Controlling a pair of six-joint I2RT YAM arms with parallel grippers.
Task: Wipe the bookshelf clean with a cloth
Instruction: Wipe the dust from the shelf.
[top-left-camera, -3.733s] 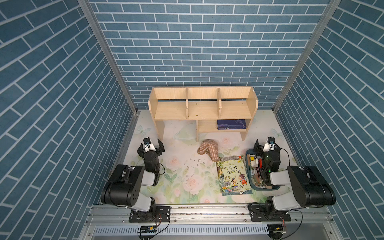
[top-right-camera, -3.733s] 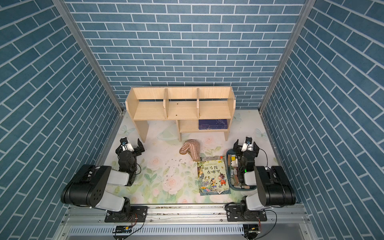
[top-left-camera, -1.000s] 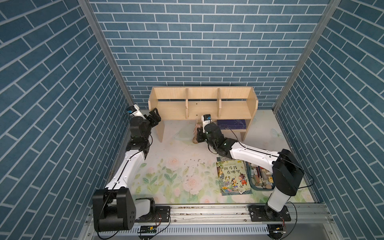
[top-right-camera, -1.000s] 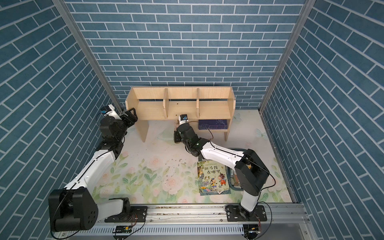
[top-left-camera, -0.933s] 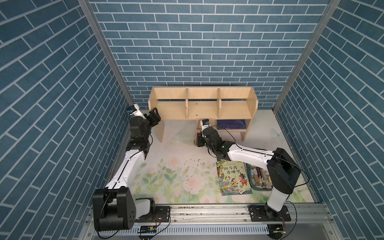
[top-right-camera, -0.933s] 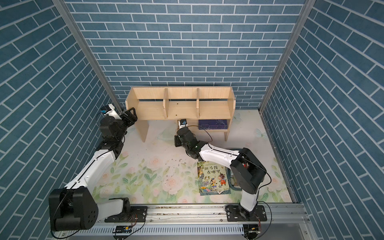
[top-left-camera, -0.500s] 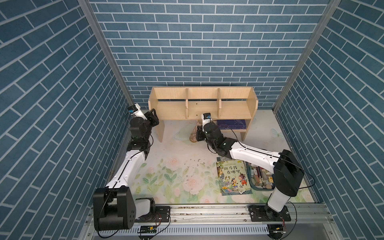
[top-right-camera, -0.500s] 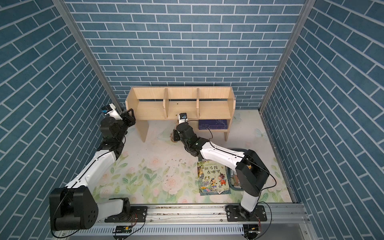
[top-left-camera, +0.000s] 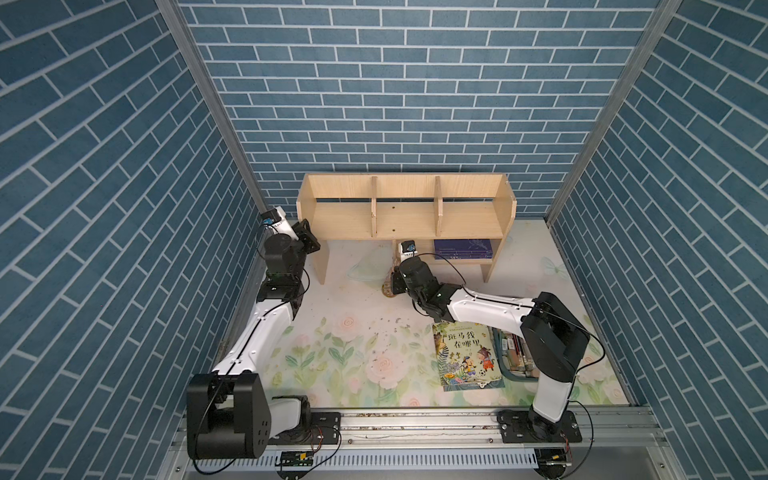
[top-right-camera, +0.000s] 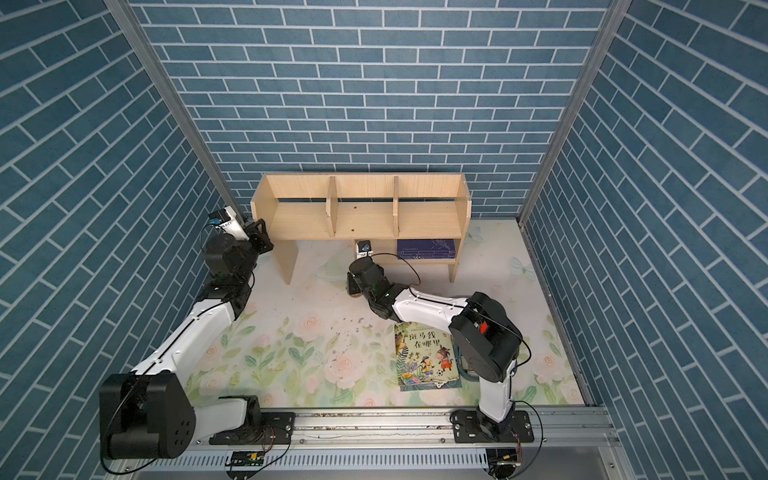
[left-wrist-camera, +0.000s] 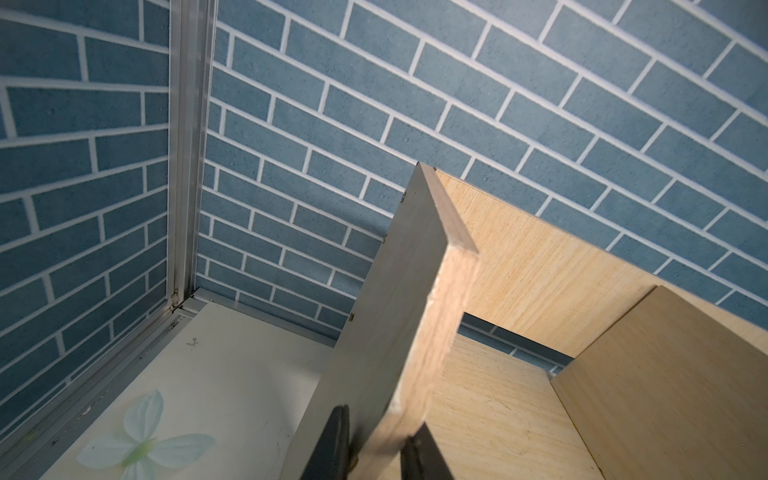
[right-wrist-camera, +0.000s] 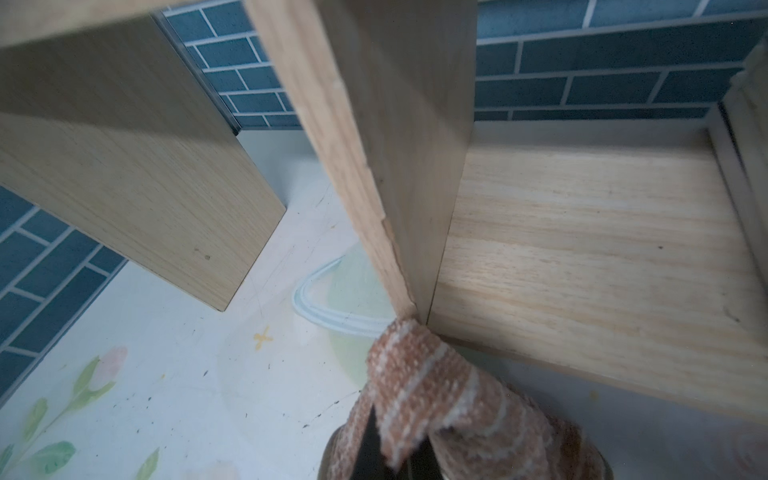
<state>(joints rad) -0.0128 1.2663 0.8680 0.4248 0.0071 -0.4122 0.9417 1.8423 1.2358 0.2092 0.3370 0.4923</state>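
You've got both arms at the bookshelf (top-left-camera: 409, 216), which stands at twelve o'clock on the table. Its long axis runs from nine to three and its open bays face six.

At about ten o'clock, your left gripper (left-wrist-camera: 376, 452) straddles the front edge of the shelf's end panel. One finger lies against each face, and it looks like a narrow pinch bracing the unit.

Your right gripper (right-wrist-camera: 395, 453) is clamped tight on the cloth (right-wrist-camera: 419, 374), just short of twelve from the table's centre. The rag is bunched and folded over the fingers. Its long axis runs out from the jaws towards twelve, and the leading fold touches the foot of the lower shelf's upright, right at that front corner. In a top view only a sliver of the cloth (top-left-camera: 389, 291) shows under the wrist.

By my read, you're at the very start of the job. The cloth is picked up and brought to the wood, and the shelf is steadied. But the lower board looks barely reached, and dark specks sit on the upper tier's middle bay, so the whole upper tier remains to be wiped. Crumbs (top-left-camera: 386, 332) lie scattered on the mat near the centre.
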